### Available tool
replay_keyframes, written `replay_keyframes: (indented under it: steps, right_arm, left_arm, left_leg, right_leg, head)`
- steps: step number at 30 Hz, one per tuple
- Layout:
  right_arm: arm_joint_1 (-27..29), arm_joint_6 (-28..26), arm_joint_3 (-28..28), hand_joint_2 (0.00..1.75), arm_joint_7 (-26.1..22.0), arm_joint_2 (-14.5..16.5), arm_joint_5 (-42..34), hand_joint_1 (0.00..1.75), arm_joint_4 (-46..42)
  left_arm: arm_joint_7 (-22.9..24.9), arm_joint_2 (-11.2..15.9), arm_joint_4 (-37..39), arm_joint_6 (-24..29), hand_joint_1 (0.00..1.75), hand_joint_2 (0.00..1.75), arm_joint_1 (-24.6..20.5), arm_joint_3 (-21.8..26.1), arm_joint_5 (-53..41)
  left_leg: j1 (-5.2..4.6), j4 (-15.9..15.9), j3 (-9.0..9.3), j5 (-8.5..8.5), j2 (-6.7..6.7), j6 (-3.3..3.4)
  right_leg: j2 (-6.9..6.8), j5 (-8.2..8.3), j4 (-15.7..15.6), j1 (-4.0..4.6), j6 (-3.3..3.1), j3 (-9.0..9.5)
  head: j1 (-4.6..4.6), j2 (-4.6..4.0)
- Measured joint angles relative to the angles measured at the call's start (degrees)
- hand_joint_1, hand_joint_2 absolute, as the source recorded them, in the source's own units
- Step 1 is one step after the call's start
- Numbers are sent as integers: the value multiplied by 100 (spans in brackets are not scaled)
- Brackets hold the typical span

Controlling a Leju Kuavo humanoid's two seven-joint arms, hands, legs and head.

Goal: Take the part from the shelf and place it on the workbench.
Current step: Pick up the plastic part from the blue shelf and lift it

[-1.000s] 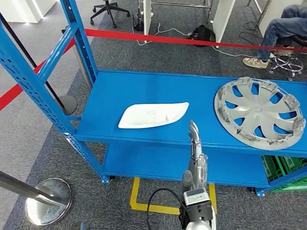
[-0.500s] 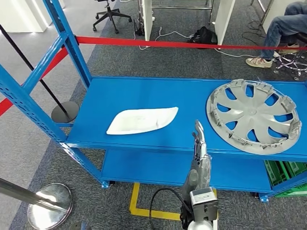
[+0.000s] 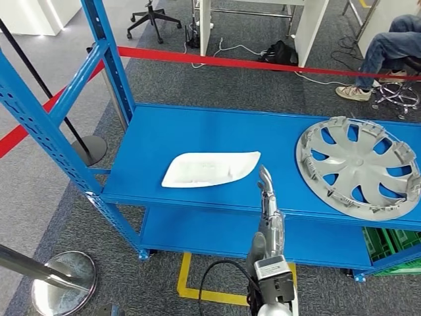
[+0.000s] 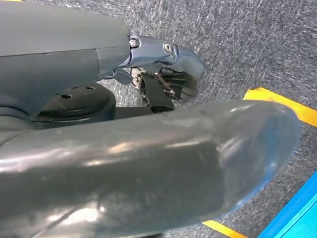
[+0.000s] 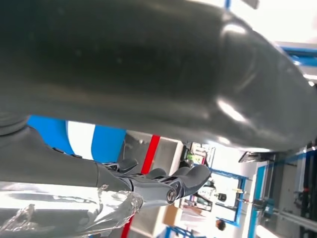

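White curved plastic part [image 3: 210, 169] lies flat on the blue metal shelf [image 3: 164, 128], left of the silver hubcap [image 3: 361, 164]. My right hand [image 3: 268, 209] sits near the part, empty, fingers extended. Risk: flat part slides from a shallow grip.

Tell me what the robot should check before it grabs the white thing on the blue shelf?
1. White part lies flat on the blue shelf, nothing on top: ok.
2. Right hand holds nothing, fingers straight: ok.
3. Right hand has reached the part: not ok, it is in front of the shelf edge, right of the part.
4. Hubcap lies apart from the part: ok.
5. Left hand free: ok.
6. Workbench ready: cannot tell.
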Motion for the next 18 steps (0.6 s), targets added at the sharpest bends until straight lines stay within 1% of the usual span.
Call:
replay_keyframes:
  steps: [1, 2, 3, 4, 5, 6, 7, 8, 10, 11, 12, 13, 15, 16, 17, 18]
  right_arm:
    - [-40, 14, 0, 0, 102, -20, 224, 0, 42]
    - [-101, 35, 0, 0, 217, -51, 465, 0, 96]
    - [-185, 66, 0, 0, 343, -93, 711, 0, 158]
    - [-294, 106, 0, 0, 477, -144, 960, 0, 228]
    - [-427, 148, -2, 0, 613, -206, 1216, 0, 312]
    - [-574, 184, -5, 0, 745, -268, 1468, 0, 405]
    - [-730, 211, -13, 0, 864, -330, 1695, 0, 498]
    - [-890, 234, -32, 0, 978, -389, 1913, 0, 608]
    - [-1225, 301, -78, 0, 1174, -487, 2245, 0, 844]
    - [-1396, 351, -101, 0, 1263, -524, 2373, 0, 970]
    - [-1560, 404, -113, 0, 1328, -547, 2448, 0, 1075]
    - [-1705, 456, -120, 0, 1393, -561, 2510, 0, 1170]
    - [-1930, 529, -125, 0, 1528, -584, 2637, 0, 1362]
    - [-2022, 566, -126, 0, 1610, -598, 2715, 0, 1471]
    - [-2111, 602, -126, 0, 1686, -613, 2788, 0, 1582]
    - [-2205, 640, -128, 0, 1749, -628, 2850, 0, 1694]
  left_arm:
    - [-2, -8, 0, 2, 0, 0, 2, 0, 4]
    - [-4, -18, 0, 3, 0, 0, 3, 0, 6]
    - [-6, -31, 0, 5, 0, 0, 4, 0, 8]
    - [-7, -46, 0, 6, 0, 0, 4, 0, 10]
    - [-6, -62, 0, 5, 0, 0, 3, 0, 14]
    - [-4, -75, 0, 3, 0, 0, 0, 0, 19]
    - [-1, -87, 1, -2, 0, 0, -2, 0, 22]
    - [11, -96, 1, -12, 0, 0, -3, 0, 25]
    - [51, -114, 2, -34, 0, 0, -6, 0, 31]
    - [75, -121, 2, -48, 0, 0, -8, 0, 36]
    - [92, -125, 2, -59, 0, 0, -12, 0, 42]
    - [105, -127, 2, -69, 0, 0, -15, 0, 45]
    - [120, -127, 2, -85, 0, 0, -13, 0, 44]
    - [124, -127, 2, -91, 0, 0, -11, 0, 41]
    - [125, -127, 2, -98, 0, 0, -10, 0, 33]
    - [125, -127, 2, -107, 0, 0, -10, 0, 22]
  left_leg:
    - [-1, 0, 6, -7, 1, 6]
    - [-1, 0, 17, -15, -1, 7]
    - [1, 0, 35, -25, -4, 2]
    - [4, 1, 61, -39, -7, -10]
    - [1, 2, 84, -55, -11, -29]
    - [-10, 13, 94, -70, -14, -54]
    - [-22, 18, 96, -75, -15, -81]
    - [-34, 17, 90, -71, -16, -108]
    - [-32, 3, 79, -63, -12, -158]
    - [-30, 38, 60, -96, -8, -183]
    - [-27, 170, -5, -183, -5, -208]
    - [-25, 428, -132, -326, -4, -230]
    - [-23, 1203, -529, -660, -2, -256]
    - [-22, 1518, -703, -743, -2, -258]
    - [-23, 1650, -794, -715, -2, -254]
    - [-23, 1564, -780, -577, -2, -244]
  right_leg:
    - [0, -54, 268, -1, 11, -157]
    - [-1, 9, 330, -3, 17, -217]
    - [-1, 182, 160, -7, 17, -163]
    - [-2, 421, -202, -15, 18, -12]
    - [-1, 618, -603, -21, 21, 170]
    - [6, 755, -945, -26, 5, 329]
    - [14, 824, -1163, -27, -17, 426]
    - [26, 825, -1240, -20, -49, 457]
    - [40, 843, -1262, -18, -128, 445]
    - [42, 851, -1271, -24, -165, 445]
    - [39, 858, -1283, -33, -203, 448]
    - [31, 861, -1292, -42, -233, 453]
    - [15, 854, -1293, -37, -266, 452]
    - [10, 851, -1293, -34, -271, 453]
    - [9, 849, -1293, -32, -272, 455]
    - [12, 847, -1292, -32, -270, 460]
  head:
    - [2, 0]
    - [7, 0]
    - [8, 0]
    - [9, 0]
    - [11, 0]
    - [13, 0]
    - [10, 0]
    - [9, 0]
    - [4, 0]
    - [1, 0]
    - [-9, 0]
    - [-17, 0]
    - [-32, 0]
    - [-30, 0]
    - [-32, 0]
    - [-32, 0]
